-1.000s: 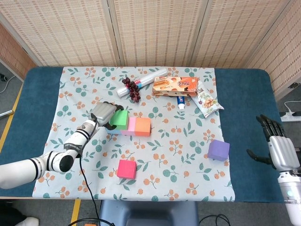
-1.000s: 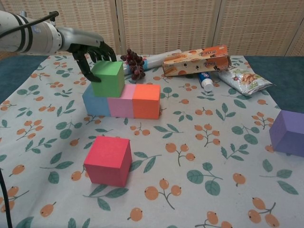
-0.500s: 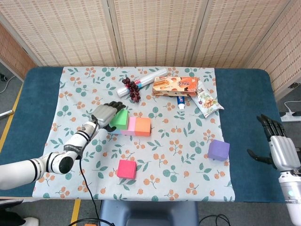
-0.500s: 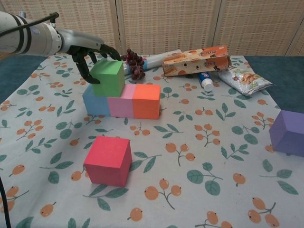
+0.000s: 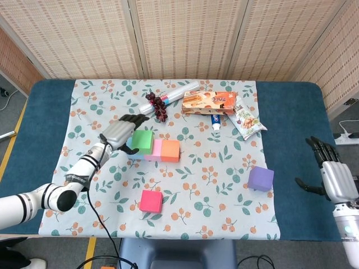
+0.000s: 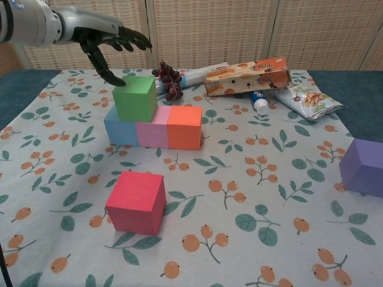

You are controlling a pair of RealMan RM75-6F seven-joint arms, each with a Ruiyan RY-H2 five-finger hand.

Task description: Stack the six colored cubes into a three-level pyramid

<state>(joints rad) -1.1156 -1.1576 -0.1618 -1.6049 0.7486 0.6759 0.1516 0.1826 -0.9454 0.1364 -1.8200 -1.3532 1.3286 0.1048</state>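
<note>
A row of three cubes lies on the floral cloth: blue (image 6: 119,130), pink (image 6: 153,133) and orange (image 6: 185,126). A green cube (image 6: 136,98) (image 5: 142,140) sits on top, over the blue and pink ones. My left hand (image 6: 108,42) (image 5: 119,132) hovers above and to the left of the green cube, fingers spread, holding nothing. A red cube (image 6: 137,201) (image 5: 151,200) stands alone nearer the front. A purple cube (image 6: 363,167) (image 5: 260,179) stands at the right. My right hand (image 5: 331,174) is open over the blue table beyond the cloth's right edge.
Along the back lie dark grapes (image 6: 169,79), a white tube (image 6: 194,74), an orange biscuit box (image 6: 246,75), a small toothpaste tube (image 6: 258,103) and a snack bag (image 6: 307,100). A black cable (image 5: 98,221) trails from the left arm.
My left hand has let go of the green cube and risen up, fingers opening. The green cube stays on the row. The right hand barely moved.
</note>
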